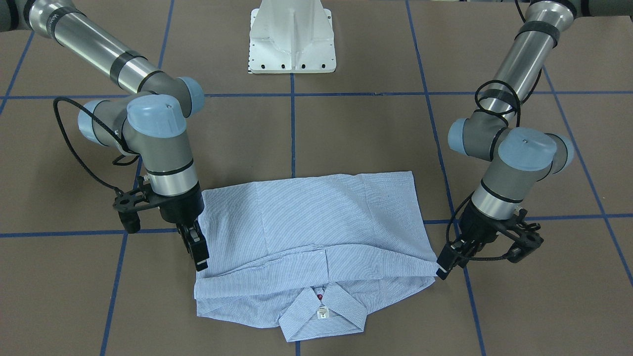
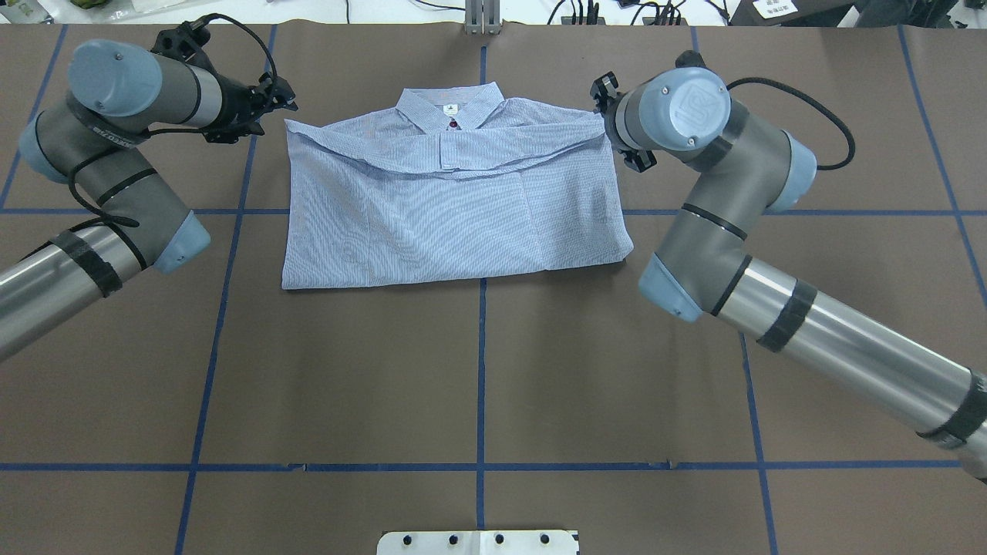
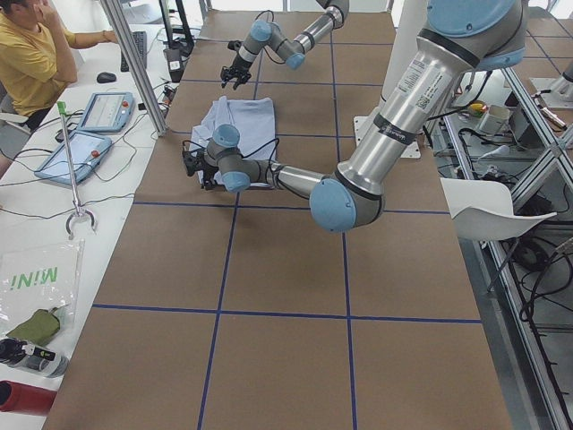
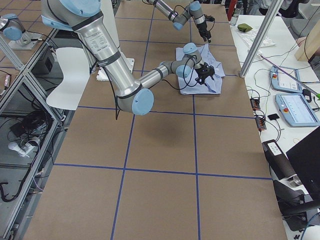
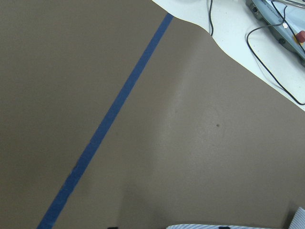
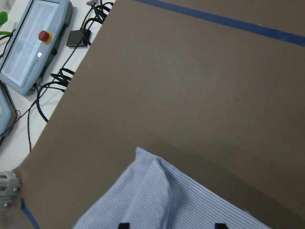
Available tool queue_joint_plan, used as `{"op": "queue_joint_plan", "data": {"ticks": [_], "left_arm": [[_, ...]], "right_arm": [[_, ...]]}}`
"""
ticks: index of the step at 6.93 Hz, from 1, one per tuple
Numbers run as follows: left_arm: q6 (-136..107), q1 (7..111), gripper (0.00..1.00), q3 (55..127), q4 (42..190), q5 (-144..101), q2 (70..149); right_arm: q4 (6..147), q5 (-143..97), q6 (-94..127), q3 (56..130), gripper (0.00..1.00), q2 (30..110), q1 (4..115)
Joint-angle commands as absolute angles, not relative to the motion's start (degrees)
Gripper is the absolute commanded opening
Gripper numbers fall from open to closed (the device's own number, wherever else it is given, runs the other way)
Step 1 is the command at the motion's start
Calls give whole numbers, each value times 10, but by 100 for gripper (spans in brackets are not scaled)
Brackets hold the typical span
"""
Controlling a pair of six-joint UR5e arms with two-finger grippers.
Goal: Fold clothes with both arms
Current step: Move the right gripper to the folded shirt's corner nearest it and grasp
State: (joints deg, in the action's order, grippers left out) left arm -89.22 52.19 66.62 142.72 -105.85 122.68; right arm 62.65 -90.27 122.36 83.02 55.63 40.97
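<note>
Folded flat toward the far edge of the surface [image 2: 478, 370], collar [image 2: 451, 104] outermost: soft, light, floppy shirt [image 2: 447, 216], probably best pinched at the flap's two corners, beside left end effector [image 1: 442, 267] and right end effector [image 1: 198, 254], both spread apart, clamping nothing.

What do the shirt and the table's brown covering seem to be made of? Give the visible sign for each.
Shirt: probably thin woven cotton, matte; it creases and drapes softly and shows fine stripes.
Table covering: looks like matte brown paper or card, flat and seamed with blue tape lines; which of the two is uncertain.
</note>
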Motion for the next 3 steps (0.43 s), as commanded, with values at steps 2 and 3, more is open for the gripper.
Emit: {"op": "queue_joint_plan", "data": {"ticks": [2,3], "left_arm": [[-896,525,76,708,1429,-1056,1206],[-896,525,76,709,1429,-1054,1205]], "right_arm": [[620,-905,1254,942,70,683,339],[620,-905,1254,943,70,685,337]]}}
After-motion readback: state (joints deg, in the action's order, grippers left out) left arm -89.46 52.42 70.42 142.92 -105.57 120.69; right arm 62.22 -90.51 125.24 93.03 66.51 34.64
